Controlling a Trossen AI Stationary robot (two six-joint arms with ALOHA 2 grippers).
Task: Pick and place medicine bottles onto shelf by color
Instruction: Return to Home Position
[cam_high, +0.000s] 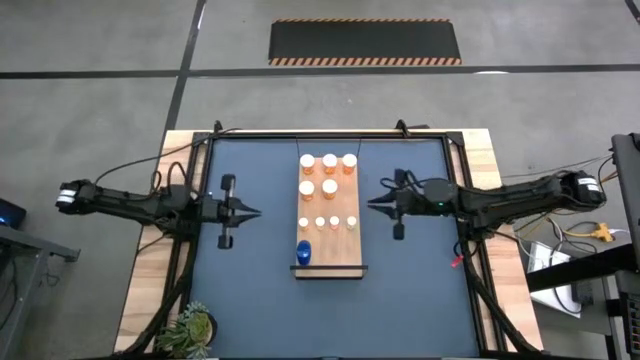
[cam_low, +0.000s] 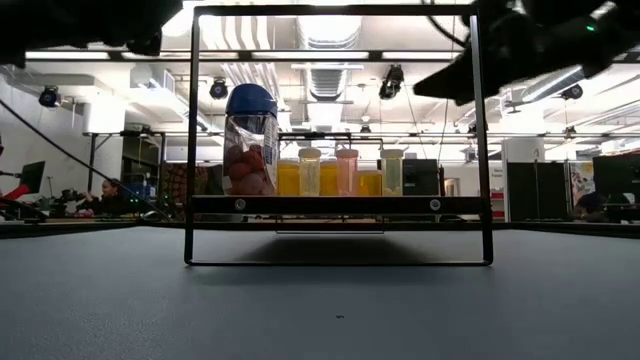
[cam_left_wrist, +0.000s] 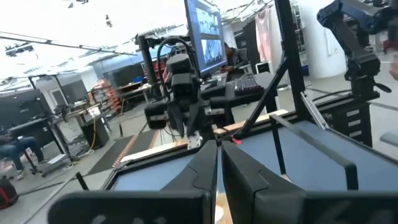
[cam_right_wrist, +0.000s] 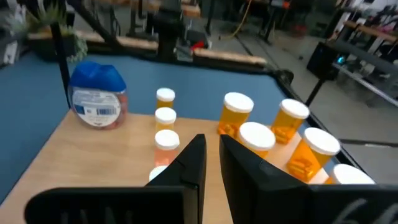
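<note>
Since each kind stands with its own kind, the job looks done. The big orange bottles (cam_high: 328, 161) fill the far end of the shelf (cam_high: 345, 255). The small bottles (cam_high: 320, 222) make a row in the middle, and the blue bottle (cam_high: 303, 250) sits alone by the dark edge. The left fingers (cam_high: 248, 211) hang over the counter (cam_high: 260, 290) on one side of the shelf and the right fingers (cam_high: 377, 203) on the other, both apart from it. Both pairs are pressed together and hold nothing, so I think the arms can go home.
</note>
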